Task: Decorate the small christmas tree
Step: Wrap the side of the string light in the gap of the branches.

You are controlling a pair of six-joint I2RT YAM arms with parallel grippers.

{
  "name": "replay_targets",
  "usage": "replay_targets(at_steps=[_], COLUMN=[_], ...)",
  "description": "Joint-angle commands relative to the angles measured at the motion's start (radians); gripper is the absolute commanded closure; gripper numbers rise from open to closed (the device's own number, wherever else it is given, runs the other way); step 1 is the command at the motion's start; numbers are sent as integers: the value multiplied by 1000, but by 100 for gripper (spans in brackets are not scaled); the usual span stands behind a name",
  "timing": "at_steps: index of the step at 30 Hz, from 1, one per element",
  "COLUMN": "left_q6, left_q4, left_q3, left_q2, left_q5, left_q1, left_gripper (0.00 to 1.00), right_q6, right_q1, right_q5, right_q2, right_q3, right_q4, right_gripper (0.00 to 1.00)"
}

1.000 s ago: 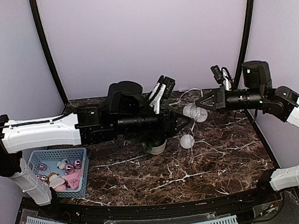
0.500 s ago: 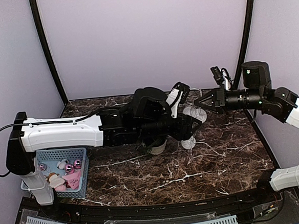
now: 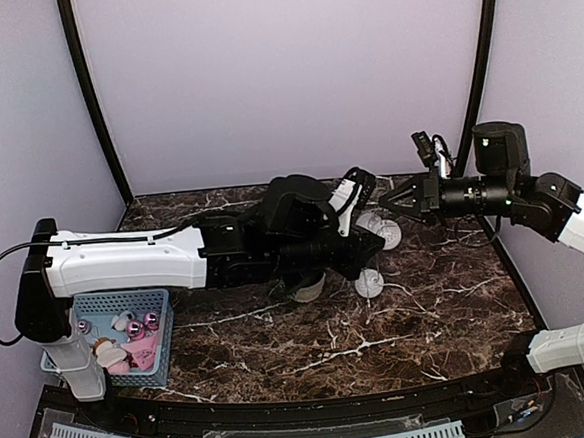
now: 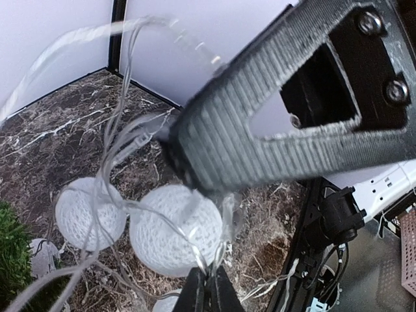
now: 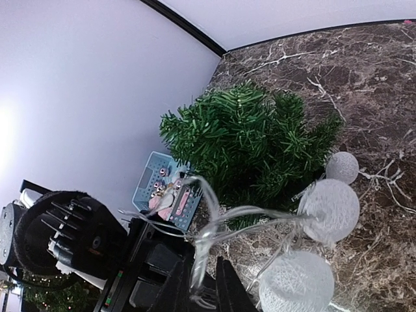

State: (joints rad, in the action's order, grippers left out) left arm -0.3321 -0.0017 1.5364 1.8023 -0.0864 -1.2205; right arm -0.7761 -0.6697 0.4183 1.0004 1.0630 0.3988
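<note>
Since 1 second ago, the left arm is reaching farther right across the marble table [image 3: 281, 350]. The left gripper [image 4: 208, 291], whose jaws were apart then, is now pressing them together on thin strands of the light string [image 5: 200, 244].

1. Left gripper: in the top view it is showing at the end of the left arm. In the left wrist view the strands are running straight into its closed tips.
2. Right gripper [image 3: 393, 200]: it is pointing left, close to the left wrist, with its jaws clamped on the clear wire bundle of the light string.
3. White woven balls [image 5: 328, 209]: 3 are showing on the string in the right wrist view, just beside the tree.
4. The small christmas tree [image 5: 250, 143]: it is standing near the middle of the table in its white pot [image 3: 310, 288]. The left forearm is covering most of it in the top view.
5. Blue basket [image 3: 107, 297]: it is sitting at the near left corner, well apart from the tree, and is holding pink baubles [image 3: 134, 330].
</note>
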Motion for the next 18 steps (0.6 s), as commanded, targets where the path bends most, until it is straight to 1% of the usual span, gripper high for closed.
replay_targets(at_steps=[1,2,3,5,7,9,12,15,18], left_q6=[17,20,29,39,48,58,69,71,64], left_q4=[-18,-40,-54,-97,-131,-169,-254,-304,-330], left_q3=[-47,-53,-54,-58,-71,-88,-99,-119,-162], left_q2=[-120,-142,-159,-182,-211,-244,-281,-329,-365], left_q5=[144,175,242,325,374,394,392,385,387], left_q1=[-2,-2,-2,-2,-2,-2,-1,0,6], left_gripper=[100,100,100,100,100,100,100,100,100], right_q6=[43,50,56,70,79,87,117,165,169], right_q1=[-4,-4,-4,-4,-4,-3,-4,-5,-8], right_q5=[-80,-96,-113,-146,-179,-222,-262,-160,-79], right_q2=[-44,-55,-68,-91,-110,-127,-151,-184,-224], right_q3=[-13,-18,-23,-33,-49,-72,-145,-273,-411], right_q4=[-1,-1,-2,0,7,15,-3,-134,-300], right_gripper=[71,61,53,38,29,23,19,17,16])
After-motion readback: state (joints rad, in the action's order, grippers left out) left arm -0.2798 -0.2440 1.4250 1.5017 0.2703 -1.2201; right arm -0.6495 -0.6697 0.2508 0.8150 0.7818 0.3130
